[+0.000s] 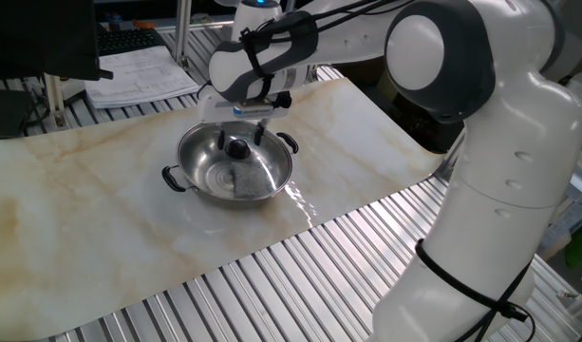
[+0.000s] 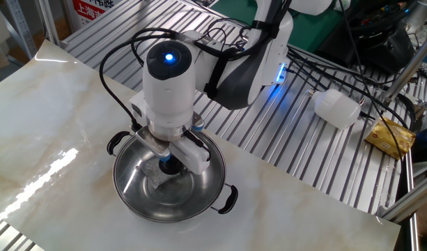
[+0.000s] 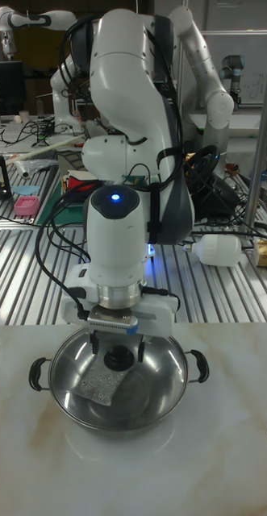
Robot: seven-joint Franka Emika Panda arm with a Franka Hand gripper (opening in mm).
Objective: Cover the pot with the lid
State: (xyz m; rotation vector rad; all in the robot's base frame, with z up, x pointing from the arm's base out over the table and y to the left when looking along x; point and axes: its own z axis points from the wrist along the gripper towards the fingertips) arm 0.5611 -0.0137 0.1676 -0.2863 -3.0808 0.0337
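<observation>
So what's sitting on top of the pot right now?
The glass lid lies on the pot, its black knob at the centre. The gripper is open just above the knob. Through the glass a glittery grey pad, shiny steel and reflections show; the part under the gripper is hidden.

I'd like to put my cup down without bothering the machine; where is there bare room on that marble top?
Left of the pot the marble top lies bare, and so does the strip before it. Around the pot is crowded: the gripper hangs over its lid.
</observation>
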